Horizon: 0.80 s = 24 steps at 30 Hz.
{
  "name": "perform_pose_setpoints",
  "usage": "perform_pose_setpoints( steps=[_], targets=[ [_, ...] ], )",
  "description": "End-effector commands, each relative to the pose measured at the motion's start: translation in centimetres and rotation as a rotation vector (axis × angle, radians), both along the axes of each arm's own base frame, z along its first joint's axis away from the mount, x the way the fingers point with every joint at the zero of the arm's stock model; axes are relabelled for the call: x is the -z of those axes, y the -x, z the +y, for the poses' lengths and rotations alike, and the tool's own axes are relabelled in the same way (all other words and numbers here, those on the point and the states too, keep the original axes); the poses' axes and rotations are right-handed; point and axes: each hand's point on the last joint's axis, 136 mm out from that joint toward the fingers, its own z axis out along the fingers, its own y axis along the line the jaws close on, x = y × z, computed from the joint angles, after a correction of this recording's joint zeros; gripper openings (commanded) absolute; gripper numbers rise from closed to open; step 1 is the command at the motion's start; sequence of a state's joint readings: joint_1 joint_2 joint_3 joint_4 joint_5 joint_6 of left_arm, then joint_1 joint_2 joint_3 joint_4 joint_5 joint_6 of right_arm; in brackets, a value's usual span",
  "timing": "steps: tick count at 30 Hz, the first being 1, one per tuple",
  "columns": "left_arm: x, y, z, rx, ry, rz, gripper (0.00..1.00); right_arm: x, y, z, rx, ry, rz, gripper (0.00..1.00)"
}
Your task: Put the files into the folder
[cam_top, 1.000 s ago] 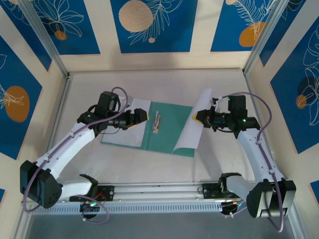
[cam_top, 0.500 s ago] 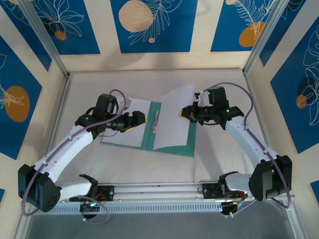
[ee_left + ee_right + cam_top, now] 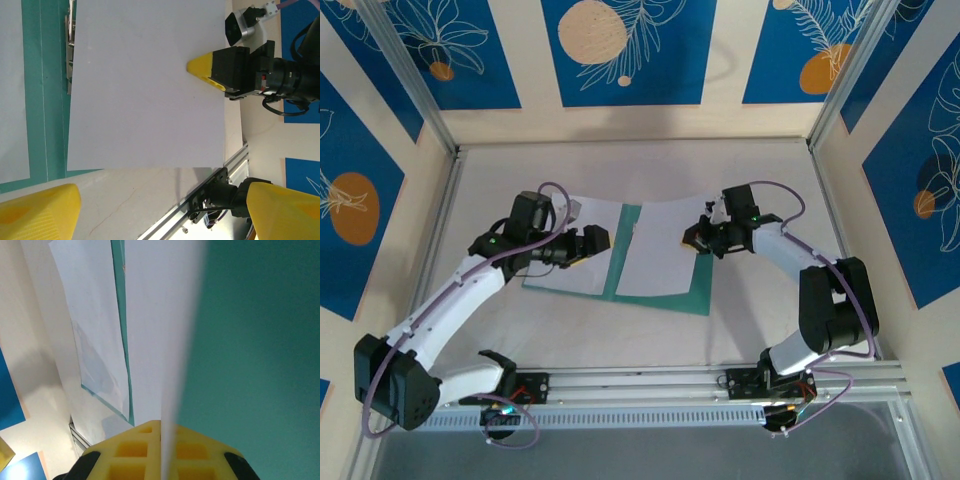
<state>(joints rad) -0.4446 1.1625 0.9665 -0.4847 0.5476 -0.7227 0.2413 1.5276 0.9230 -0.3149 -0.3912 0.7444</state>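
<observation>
The teal-green folder lies open in the middle of the table. One white file lies on its left leaf. A second file is spread over the right leaf, its right edge pinched by my right gripper, which is shut on it. In the right wrist view the yellow fingers clamp that file edge-on above the folder. My left gripper hovers open over the left leaf. The left wrist view looks down on the file, the metal clip and the folder.
An aluminium rail with both arm bases runs along the near edge. Walls with blue panels enclose the pale table at the back and both sides. The right arm's fingertip shows in the left wrist view.
My right gripper has carried the white file leftward and down, from standing tilted at the folder's right edge to lying over the right leaf. The left arm has hardly moved.
</observation>
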Motion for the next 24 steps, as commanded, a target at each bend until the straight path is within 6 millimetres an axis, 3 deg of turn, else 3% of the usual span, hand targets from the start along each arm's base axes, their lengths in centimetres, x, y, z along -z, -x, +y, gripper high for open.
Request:
perform_pose_setpoints(
  steps=[1,24],
  targets=[
    [0.3,0.2,0.7,-0.007,-0.008,-0.004,0.86,0.2,0.3,-0.5,-0.006,0.014,-0.024,0.05],
    [-0.4,0.6,0.7,0.002,0.005,-0.012,0.87,1.0,1.1,-2.3,0.014,0.011,-0.034,0.05]
  ],
)
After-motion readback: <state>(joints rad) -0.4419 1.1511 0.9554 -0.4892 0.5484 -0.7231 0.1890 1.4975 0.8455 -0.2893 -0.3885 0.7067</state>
